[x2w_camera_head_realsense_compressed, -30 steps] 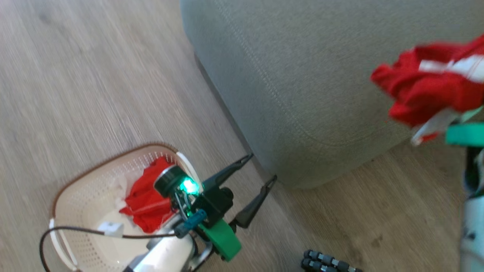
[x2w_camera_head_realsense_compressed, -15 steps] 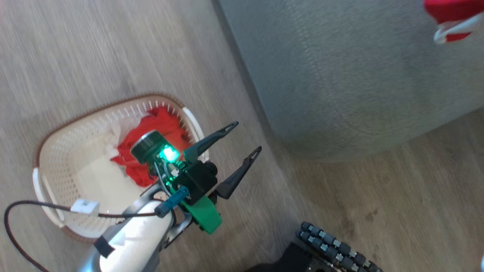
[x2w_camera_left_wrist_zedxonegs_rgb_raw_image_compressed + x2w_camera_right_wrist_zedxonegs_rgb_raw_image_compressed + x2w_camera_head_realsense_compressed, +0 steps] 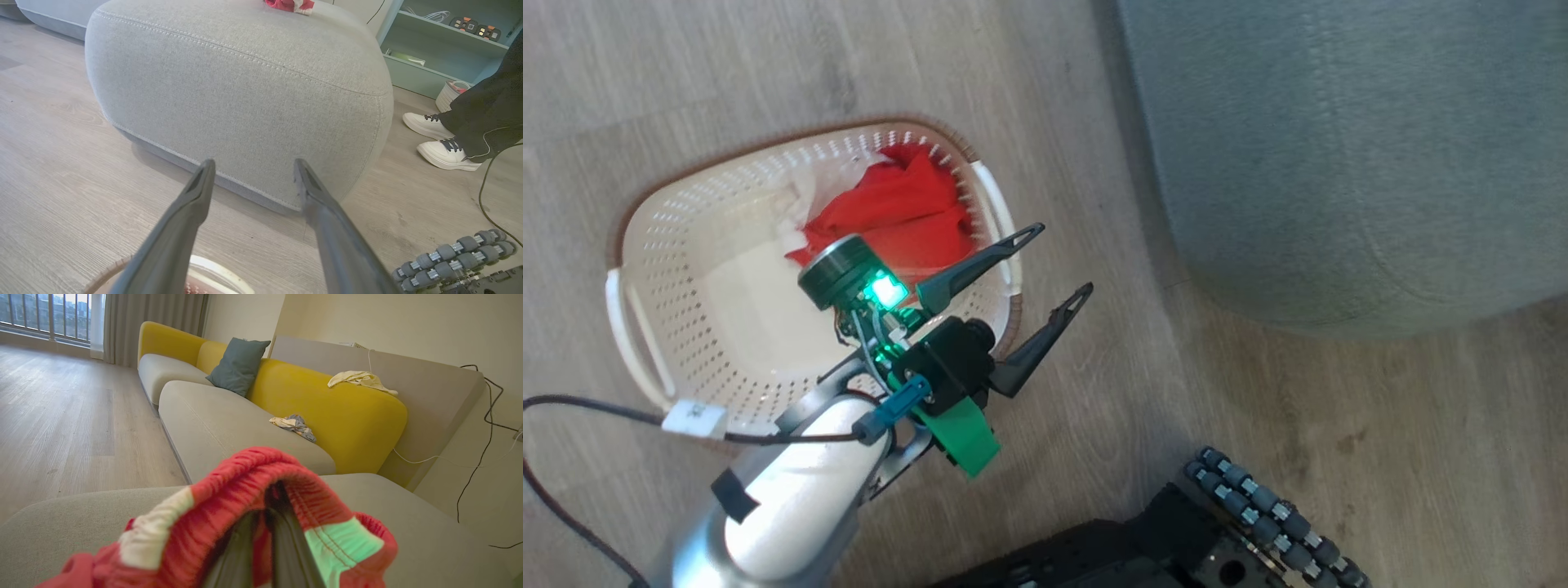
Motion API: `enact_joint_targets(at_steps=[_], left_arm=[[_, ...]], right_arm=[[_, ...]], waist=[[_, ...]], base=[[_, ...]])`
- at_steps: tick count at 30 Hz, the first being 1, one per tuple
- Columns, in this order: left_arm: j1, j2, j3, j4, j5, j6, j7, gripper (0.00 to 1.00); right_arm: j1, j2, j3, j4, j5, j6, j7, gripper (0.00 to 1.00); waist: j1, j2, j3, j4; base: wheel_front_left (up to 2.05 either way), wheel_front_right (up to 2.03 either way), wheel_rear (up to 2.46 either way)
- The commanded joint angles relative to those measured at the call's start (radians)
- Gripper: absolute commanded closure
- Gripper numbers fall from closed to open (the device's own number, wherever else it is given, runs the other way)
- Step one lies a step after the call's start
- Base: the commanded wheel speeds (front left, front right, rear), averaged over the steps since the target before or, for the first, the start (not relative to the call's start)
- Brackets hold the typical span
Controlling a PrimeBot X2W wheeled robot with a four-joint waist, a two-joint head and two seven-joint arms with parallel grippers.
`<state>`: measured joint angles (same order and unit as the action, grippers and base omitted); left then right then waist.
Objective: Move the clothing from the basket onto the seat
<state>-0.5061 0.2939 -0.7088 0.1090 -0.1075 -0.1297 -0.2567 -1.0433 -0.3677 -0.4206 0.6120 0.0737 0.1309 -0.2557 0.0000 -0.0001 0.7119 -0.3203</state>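
Right gripper (image 3: pixel 267 516) clamped shut on a red garment with white trim (image 3: pixel 253 486), the fabric bunched over the fingers and held above the grey seat (image 3: pixel 61 526). Left gripper (image 3: pixel 1058 263) spread wide and empty, hanging over the near right rim of the basket (image 3: pixel 686 220), fingers pointing toward the seat. The basket stands on the wood floor (image 3: pixel 727 73), near the seat but not touching it. Inside it a red heap (image 3: pixel 898 208) lies against the far wall with thin white cloth (image 3: pixel 796 196) beside it; the rest of the bottom is bare. Step in hand, by my reading: delivering one piece to the seat, with more to fetch. The next move calls for the right gripper to part its fingers well over the cushion so the cloth lands clear of the edge. Then the left should tip down into the basket and pinch the red heap — a soft pile that may drag the white cloth along.
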Motion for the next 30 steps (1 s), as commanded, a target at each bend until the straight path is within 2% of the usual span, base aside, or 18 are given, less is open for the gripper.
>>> enact_joint_targets(at_steps=[1,6,7,12,18,19,20,21,30], left_arm=[[-0.009,0.02,0.018,-0.035,-0.008,-0.001,-0.005,0.0],[-0.012,0.026,0.027,-0.033,-0.01,-0.001,-0.005,0.0],[-0.013,0.024,0.029,-0.033,-0.009,-0.001,-0.005,0.0],[-0.014,0.023,0.032,-0.034,-0.007,-0.001,-0.005,0.0],[-0.014,0.022,0.034,-0.032,-0.006,-0.001,-0.005,0.0],[-0.014,0.022,0.035,-0.031,-0.006,-0.001,-0.005,0.0],[-0.014,0.022,0.035,-0.029,-0.005,-0.001,-0.005,0.0],[-0.014,0.022,0.035,-0.028,-0.006,-0.001,-0.005,0.0],[-0.006,-0.008,0.034,-0.014,-0.011,-0.001,-0.005,0.0]], right_arm=[[-0.028,-0.037,-0.011,0.016,-0.018,0.0,-0.006,1.0],[-0.061,-0.034,-0.024,0.176,-0.066,0.0,-0.006,1.0],[-0.071,-0.033,-0.038,0.243,-0.086,0.0,0.003,1.0],[-0.098,-0.025,-0.061,0.363,-0.13,0.0,0.049,1.0],[-0.145,-0.025,-0.079,0.442,-0.18,0.0,0.027,1.0],[-0.149,-0.025,-0.08,0.449,-0.188,0.0,0.022,0.78],[-0.15,-0.026,-0.084,0.453,-0.198,0.0,0.017,0.42],[-0.15,-0.024,-0.089,0.456,-0.206,0.0,0.013,0.0],[-0.14,-0.015,-0.068,0.53,-0.265,0.0,0.006,0.0]], waist=[[0.0,0.0001,0.023,0.025],[0.0,0.0001,0.037,0.043],[0.0,0.0001,0.041,0.047],[0.0,0.0001,0.047,0.05],[0.0,0.0001,0.048,0.048],[0.0,0.0001,0.047,0.047],[0.0,0.0001,0.044,0.046],[0.0,0.0001,0.041,0.045],[0.0,0.0001,-0.035,0.036]], base=[[0.0,0.0,0.0],[0.0,0.0,0.0],[0.0,0.0,0.0],[0.0,0.0,0.0],[0.0,0.0,0.0],[0.0,0.0,0.0],[0.0,0.0,0.0],[0.0,0.0,0.0],[0.0,0.0,0.0]])
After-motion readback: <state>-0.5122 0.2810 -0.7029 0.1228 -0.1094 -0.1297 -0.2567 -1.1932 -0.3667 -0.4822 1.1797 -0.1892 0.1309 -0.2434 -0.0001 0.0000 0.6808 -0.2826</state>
